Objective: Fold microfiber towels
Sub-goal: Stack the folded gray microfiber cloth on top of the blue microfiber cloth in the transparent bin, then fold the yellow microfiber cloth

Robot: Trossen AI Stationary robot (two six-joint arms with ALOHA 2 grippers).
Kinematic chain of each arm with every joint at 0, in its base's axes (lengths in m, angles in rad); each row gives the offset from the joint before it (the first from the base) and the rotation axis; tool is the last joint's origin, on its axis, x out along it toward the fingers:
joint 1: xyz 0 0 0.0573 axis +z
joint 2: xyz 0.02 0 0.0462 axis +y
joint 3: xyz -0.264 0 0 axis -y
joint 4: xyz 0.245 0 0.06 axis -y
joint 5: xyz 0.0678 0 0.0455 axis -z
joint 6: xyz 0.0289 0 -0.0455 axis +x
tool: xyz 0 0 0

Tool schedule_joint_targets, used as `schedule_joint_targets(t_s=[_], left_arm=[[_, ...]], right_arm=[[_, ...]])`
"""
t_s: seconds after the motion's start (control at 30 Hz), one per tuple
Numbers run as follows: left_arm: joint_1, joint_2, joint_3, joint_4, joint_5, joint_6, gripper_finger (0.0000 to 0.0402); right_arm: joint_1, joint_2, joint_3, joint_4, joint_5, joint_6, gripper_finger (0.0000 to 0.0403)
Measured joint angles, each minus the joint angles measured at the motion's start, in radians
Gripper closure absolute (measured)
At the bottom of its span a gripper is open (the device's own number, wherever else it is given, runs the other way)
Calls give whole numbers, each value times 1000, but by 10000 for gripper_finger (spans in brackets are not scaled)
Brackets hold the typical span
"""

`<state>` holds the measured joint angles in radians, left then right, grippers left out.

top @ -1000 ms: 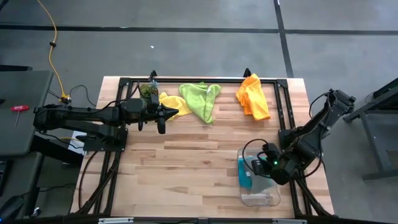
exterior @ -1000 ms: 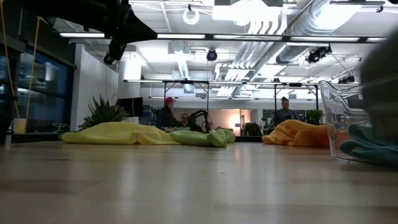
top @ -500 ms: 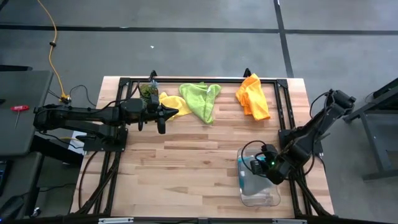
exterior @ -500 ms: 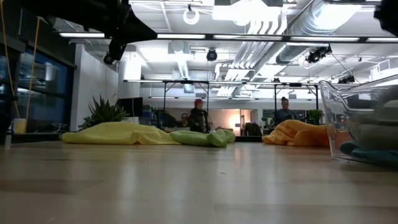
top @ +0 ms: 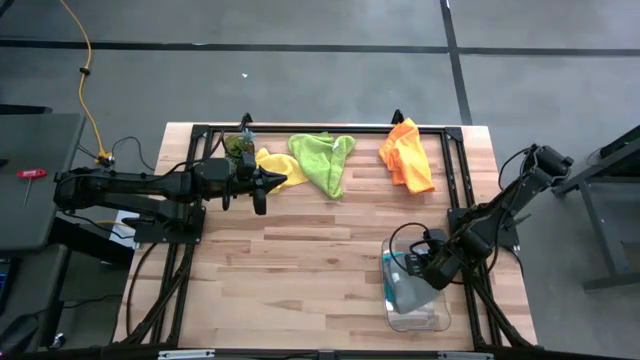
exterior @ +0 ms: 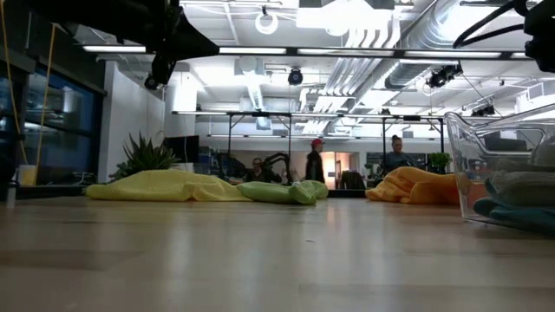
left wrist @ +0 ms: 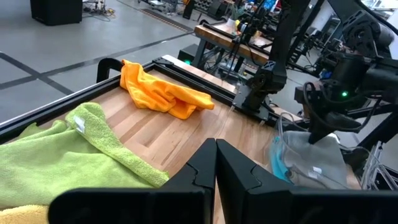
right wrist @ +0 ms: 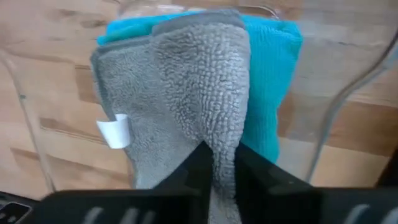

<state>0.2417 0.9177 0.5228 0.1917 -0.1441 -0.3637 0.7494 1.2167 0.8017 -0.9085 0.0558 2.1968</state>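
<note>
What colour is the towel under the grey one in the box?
Teal towel, best seen in the right wrist view.

I work in a big open robotics lab or workshop. Across the upper half of the low view run exposed silver ducts (exterior: 390,39) and strip lights under a bare ceiling, with people (exterior: 316,163) at distant workstations in the middle. From above, my wooden table (top: 300,270) stands on a grey concrete floor (top: 300,80), a yellow cable (top: 85,70) trailing at upper left.
</note>
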Motion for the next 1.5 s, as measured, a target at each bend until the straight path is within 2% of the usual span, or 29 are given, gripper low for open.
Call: schedule_joint_targets(t_s=[0.23,0.37,0.53,0.67,0.77,0.93,1.03,1.1,1.2,1.3,1.4,1.5], left_arm=[[0,0,0,0,-1,35,401],[0,0,0,0,-1,35,402],[0,0,0,0,-1,35,401],[0,0,0,0,-1,58,402],[0,0,0,0,0,55,402],[0,0,0,20,13,47,401],[0,0,0,73,48,37,401],[0,0,0,127,71,43,401],[0,0,0,225,99,44,402],[-1,0,0,317,118,63,402],[-2,0,7,350,126,89,401],[-7,0,43,323,125,115,402]], right_arm=[[2,-12,0,-14,-56,-35,224],[3,-45,46,-115,-44,-47,171],[3,-74,164,-288,24,-112,156],[-7,-99,252,-266,212,-219,155],[-76,-117,265,-203,317,-302,155],[-263,-131,183,-20,409,-552,155],[-400,-146,73,185,411,-710,155],[-493,-152,-22,399,382,-828,155],[-627,-145,-165,826,299,-988,155],[-743,-112,-256,1203,226,-1100,155],[-827,-91,-262,1391,160,-1246,155],[-877,-88,-213,1406,103,-1416,155]])
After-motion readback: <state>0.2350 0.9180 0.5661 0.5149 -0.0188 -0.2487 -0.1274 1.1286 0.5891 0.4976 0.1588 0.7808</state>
